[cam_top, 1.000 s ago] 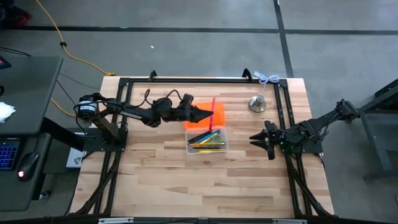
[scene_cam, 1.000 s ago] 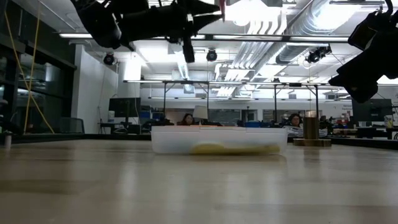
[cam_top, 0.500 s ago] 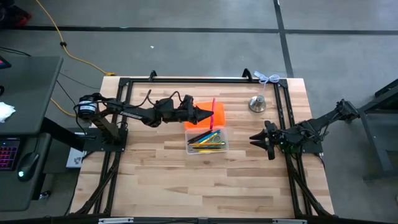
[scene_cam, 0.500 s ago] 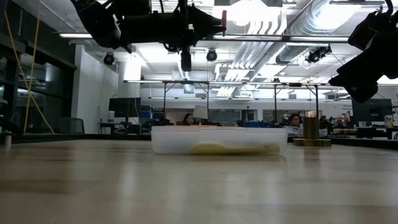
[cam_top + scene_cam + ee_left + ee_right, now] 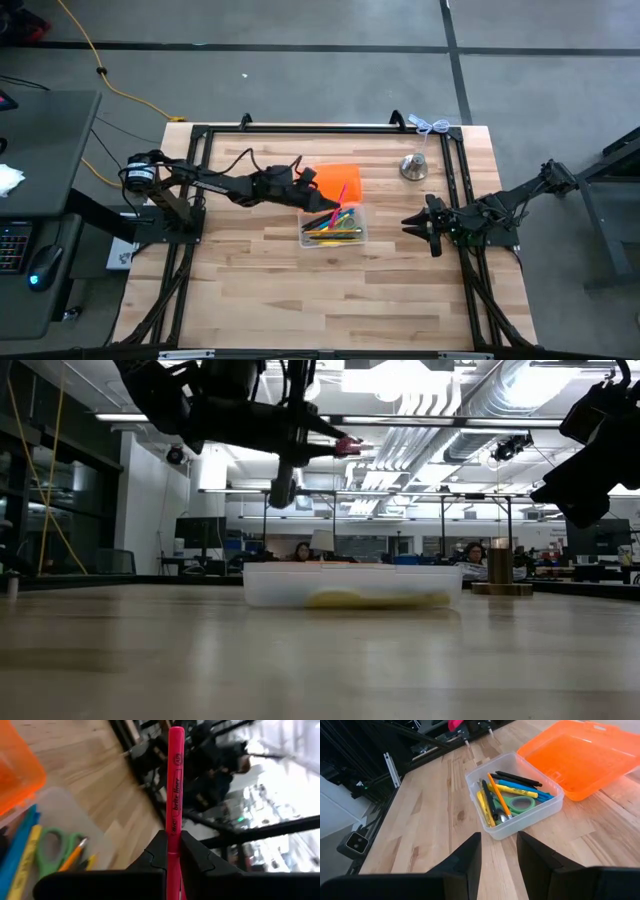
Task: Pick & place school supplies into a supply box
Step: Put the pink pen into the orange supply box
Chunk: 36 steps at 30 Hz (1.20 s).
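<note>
We take the supply box [image 5: 333, 229] as our reference: a clear tray lying open on the wooden table [image 5: 330, 290], its orange lid [image 5: 335, 183] folded flat against the tray's far edge.

The left gripper [image 5: 322, 199] hangs in the air over the seam between lid and tray, fingers clamped narrow on a pink highlighter [image 5: 174, 795]. The highlighter's free end slants over the tray's far side in the high view.

Inside the tray we note a black pen [image 5: 519, 778], a blue marker [image 5: 522, 787], a yellow marker [image 5: 517, 793], an orange pencil [image 5: 499, 795] and green-handled scissors [image 5: 519, 804], all lying loose.

The right gripper [image 5: 408, 222] waits to the box's right, clear of it, fingers parted and holding nothing.

A silver bell-shaped object [image 5: 414, 167] stands beyond the box's right end, well apart from the lid.
</note>
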Tool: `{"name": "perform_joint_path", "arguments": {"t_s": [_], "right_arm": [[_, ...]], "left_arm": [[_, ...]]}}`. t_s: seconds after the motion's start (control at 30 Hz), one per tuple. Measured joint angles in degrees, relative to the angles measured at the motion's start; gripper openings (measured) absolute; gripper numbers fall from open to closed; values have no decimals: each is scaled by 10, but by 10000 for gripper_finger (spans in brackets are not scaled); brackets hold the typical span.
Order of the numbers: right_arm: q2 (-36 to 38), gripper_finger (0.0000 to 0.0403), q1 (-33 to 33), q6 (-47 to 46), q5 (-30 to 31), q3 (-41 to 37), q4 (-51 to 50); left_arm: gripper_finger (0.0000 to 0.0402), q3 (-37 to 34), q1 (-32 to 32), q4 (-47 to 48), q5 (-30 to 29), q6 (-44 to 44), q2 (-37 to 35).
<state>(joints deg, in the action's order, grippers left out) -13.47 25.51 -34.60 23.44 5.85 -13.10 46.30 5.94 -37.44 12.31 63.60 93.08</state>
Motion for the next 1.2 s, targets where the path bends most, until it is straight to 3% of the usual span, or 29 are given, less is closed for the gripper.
{"name": "perform_joint_path", "arguments": {"t_s": [0.13, 0.33, 0.5, 0.73, 0.93, 1.2], "right_arm": [[0, 103, 0, -1, 1, 0, 0], [0, 103, 0, -10, 1, 0, 0], [0, 103, 0, -14, 1, 0, 0], [0, 103, 0, -14, 1, 0, 0], [0, 103, 0, -14, 1, 0, 0], [0, 103, 0, -11, 3, 0, -7]], "left_arm": [[56, 6, -4, 35, 10, -38, 0], [56, 66, -9, 165, 39, -159, 0], [56, 144, -9, 345, 30, -255, 0], [56, 257, -9, 590, -26, -387, 0], [56, 308, -9, 687, -61, -463, 0], [56, 317, -23, 760, -96, -517, 0]]}}
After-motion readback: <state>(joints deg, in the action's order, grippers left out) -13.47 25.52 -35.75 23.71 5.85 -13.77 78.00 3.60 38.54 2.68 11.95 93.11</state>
